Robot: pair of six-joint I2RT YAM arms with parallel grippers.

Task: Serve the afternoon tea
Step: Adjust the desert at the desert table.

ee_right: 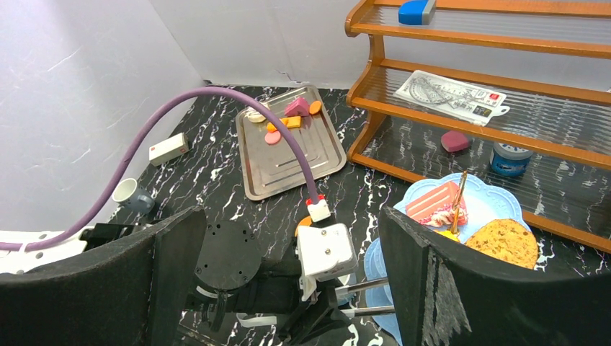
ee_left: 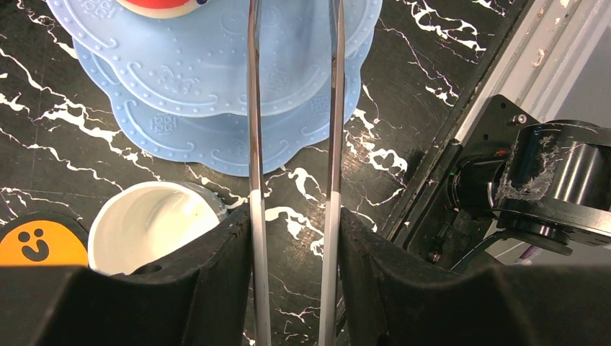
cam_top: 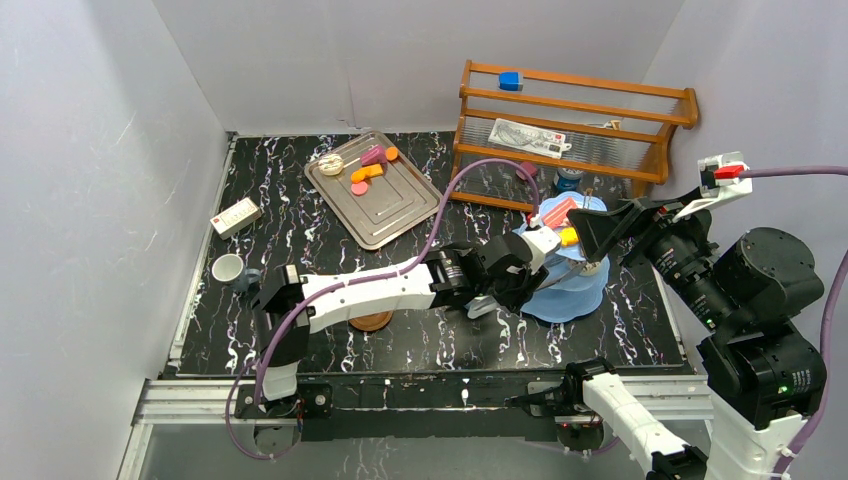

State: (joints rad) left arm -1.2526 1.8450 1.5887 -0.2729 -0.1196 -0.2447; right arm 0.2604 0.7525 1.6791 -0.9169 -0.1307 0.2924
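My left gripper (cam_top: 510, 275) (ee_left: 294, 223) is shut on the metal tongs (ee_left: 253, 144) (ee_right: 364, 287). The tongs' two arms reach out over the lower tiers of the light-blue stand (cam_top: 570, 295) (ee_left: 187, 79), and their tips are out of frame. A pink cake (ee_right: 432, 203) and a cookie (ee_right: 508, 241) lie on the stand's top tier. A mug with a white inside (ee_left: 148, 223) stands right below my left gripper, beside the stand. My right gripper (cam_top: 600, 230) (ee_right: 288, 245) hangs open and empty above the stand. More pastries (cam_top: 365, 170) lie on the silver tray (cam_top: 375, 195).
A wooden shelf rack (cam_top: 575, 120) stands behind the stand. Another mug (cam_top: 228, 268) and a small white box (cam_top: 236, 215) are near the left wall. A brown saucer (cam_top: 371, 320) lies under my left arm. The table's front rail (ee_left: 504, 79) runs close to the tongs.
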